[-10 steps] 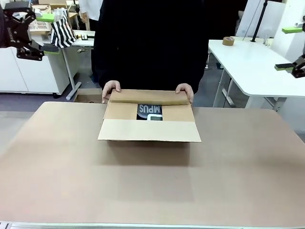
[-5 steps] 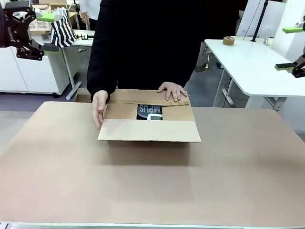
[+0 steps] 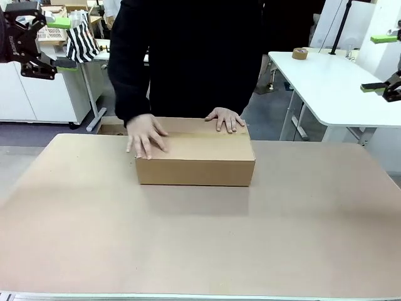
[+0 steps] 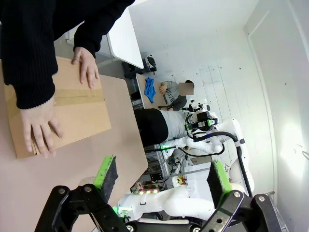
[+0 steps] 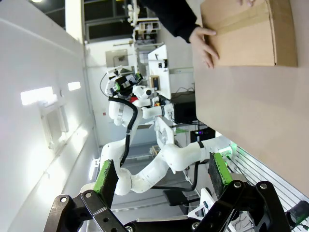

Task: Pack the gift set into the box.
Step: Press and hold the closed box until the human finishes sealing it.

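Note:
The brown cardboard box stands on the table's far middle with its top flaps folded flat. The person presses one hand on the left of the lid and the other hand on its far right edge. The gift set is hidden inside the box. In the left wrist view the box lies at the left under both hands. My left gripper hangs open high at the far left, well away from the box. My right gripper hangs open high at the far right. Both hold nothing.
The brown table stretches wide in front of the box. A white side table with a tape roll stands at the right. A striped bag hangs behind the left gripper.
The person folded the remaining flaps down, so the dark lettered piece is now covered. One hand moved from the box's left side onto the lid. Both arms stayed still.

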Robot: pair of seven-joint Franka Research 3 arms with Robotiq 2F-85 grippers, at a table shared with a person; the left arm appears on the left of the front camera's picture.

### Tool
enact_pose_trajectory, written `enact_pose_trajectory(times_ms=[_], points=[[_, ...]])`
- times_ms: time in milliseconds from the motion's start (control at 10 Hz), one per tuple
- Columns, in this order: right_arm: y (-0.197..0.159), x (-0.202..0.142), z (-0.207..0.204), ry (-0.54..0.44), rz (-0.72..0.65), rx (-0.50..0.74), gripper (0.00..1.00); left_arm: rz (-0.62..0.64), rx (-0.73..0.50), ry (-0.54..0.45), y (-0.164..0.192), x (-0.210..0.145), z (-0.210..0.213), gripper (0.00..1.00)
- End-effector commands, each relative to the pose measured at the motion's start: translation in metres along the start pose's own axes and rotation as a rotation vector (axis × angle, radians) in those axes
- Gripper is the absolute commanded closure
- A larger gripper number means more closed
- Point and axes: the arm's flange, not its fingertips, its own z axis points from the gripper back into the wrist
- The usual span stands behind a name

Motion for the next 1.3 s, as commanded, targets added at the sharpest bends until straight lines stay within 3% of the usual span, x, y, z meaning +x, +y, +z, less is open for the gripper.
enact_pose_trajectory(times_ms=[0,1200], points=[[-0.0011,-0.0013,0.0003,0.009,0.016,-0.009,0.0,0.011,0.006,0.004,-0.0018,-0.0017,0.0004,0.0],[-0.0011,-0.0013,0.0003,0.009,0.016,-0.009,0.0,0.011,0.006,0.004,-0.0018,-0.0017,0.0004,0.0]])
